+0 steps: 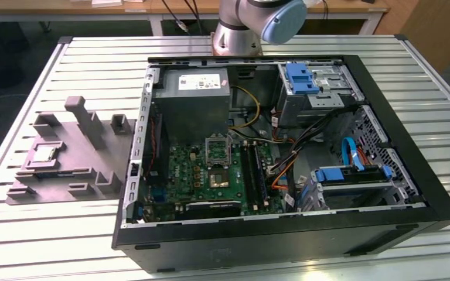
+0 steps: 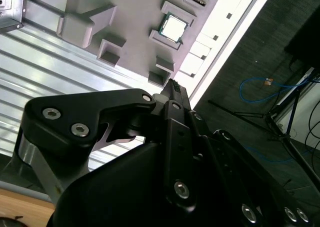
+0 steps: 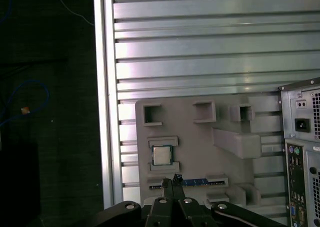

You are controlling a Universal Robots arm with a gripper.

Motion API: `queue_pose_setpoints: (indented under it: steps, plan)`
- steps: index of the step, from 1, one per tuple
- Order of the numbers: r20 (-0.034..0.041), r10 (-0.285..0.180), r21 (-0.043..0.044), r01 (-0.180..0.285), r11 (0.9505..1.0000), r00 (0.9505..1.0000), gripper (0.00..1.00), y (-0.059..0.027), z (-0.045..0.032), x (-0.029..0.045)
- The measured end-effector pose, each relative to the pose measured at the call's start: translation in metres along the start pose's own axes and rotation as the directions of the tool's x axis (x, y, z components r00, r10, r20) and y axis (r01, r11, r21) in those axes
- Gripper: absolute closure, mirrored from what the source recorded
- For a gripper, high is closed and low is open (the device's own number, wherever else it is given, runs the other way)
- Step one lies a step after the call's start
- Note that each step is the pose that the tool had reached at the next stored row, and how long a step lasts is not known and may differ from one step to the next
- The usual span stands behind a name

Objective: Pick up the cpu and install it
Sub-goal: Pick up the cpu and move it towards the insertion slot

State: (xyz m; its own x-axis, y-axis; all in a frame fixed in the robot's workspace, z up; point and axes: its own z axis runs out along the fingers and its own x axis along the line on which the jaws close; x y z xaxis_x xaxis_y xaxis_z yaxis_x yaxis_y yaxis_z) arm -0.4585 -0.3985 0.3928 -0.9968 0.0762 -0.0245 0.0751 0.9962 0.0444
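Cpu [image 3: 161,156] seated in a recess of the grey tray [image 3: 190,137]; gripper [image 3: 175,179] hangs apart from it, its tips apparently closed and empty. Risk: descending with the tips together would strike the chip, not straddle it.

Grey tray [image 2: 135,18] holds cpu [image 2: 174,28] in recess; pincer [image 2: 173,86] apart, seemingly closed.

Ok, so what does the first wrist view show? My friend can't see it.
The cpu lies flat in a square pocket of a grey tray, and the gripper, shut and empty, points at the tray close beside it. The tray rests on a ribbed metal table, next to the back of a computer case.
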Motion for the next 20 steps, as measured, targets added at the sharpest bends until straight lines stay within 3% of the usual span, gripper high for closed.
queue_pose_setpoints:
  steps: [5,8,9,14,16,17,20]
  plan:
    - [0.0000,0.000,0.0000,0.000,1.0000,1.0000,0.84,0.0000,0.0000,0.0001]
    - [0.0001,0.000,0.0000,0.000,1.0000,1.0000,0.65,0.0000,0.0000,0.0001]
    - [0.0000,0.000,0.0000,0.000,1.0000,1.0000,0.65,0.0000,0.0000,0.0001]
    - [-0.0001,0.000,0.0001,0.000,1.0000,1.0000,0.42,0.0000,0.0000,0.0001]
    - [0.0000,0.000,0.0001,0.000,1.0000,1.0000,0.42,0.0000,0.0000,0.0001]
    - [0.0000,0.000,0.0000,0.000,1.0000,1.0000,0.36,0.0000,0.0000,0.0002]
    - [0.0000,0.000,0.0000,0.000,1.0000,1.0000,0.36,0.0000,0.0000,0.0002]
